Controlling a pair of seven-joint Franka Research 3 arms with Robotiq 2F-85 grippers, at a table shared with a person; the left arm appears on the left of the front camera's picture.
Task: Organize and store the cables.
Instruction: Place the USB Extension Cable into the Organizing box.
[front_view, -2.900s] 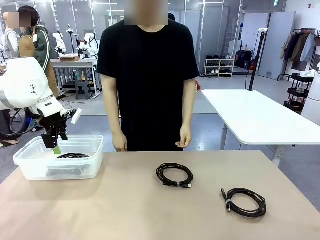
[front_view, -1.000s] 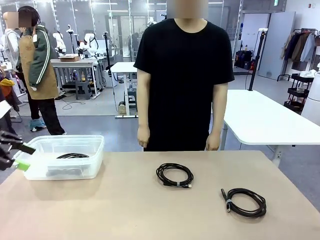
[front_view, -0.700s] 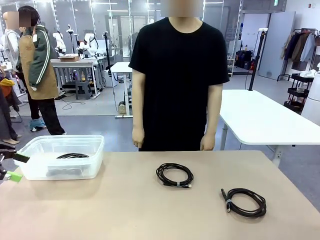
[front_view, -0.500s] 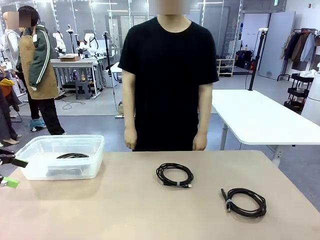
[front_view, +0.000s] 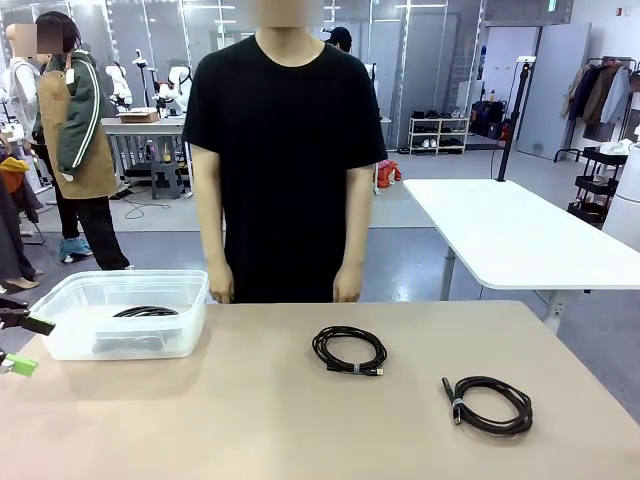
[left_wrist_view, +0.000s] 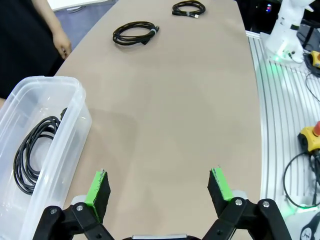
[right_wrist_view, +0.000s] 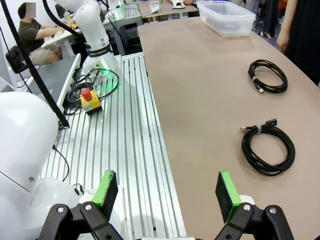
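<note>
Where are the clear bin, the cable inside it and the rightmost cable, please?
clear bin (front_view: 70, 340): front view, front wall.
cable in the bin (front_view: 146, 311): front view, its visible strand.
rightmost cable (front_view: 524, 408): front view, loop's right side.

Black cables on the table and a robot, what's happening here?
The robot is storing coiled cables in a clear plastic bin. One stored cable lies inside; the middle cable and right cable lie untouched on the table. The left gripper and right gripper are open, empty. A person stands opposite, hands down.
</note>
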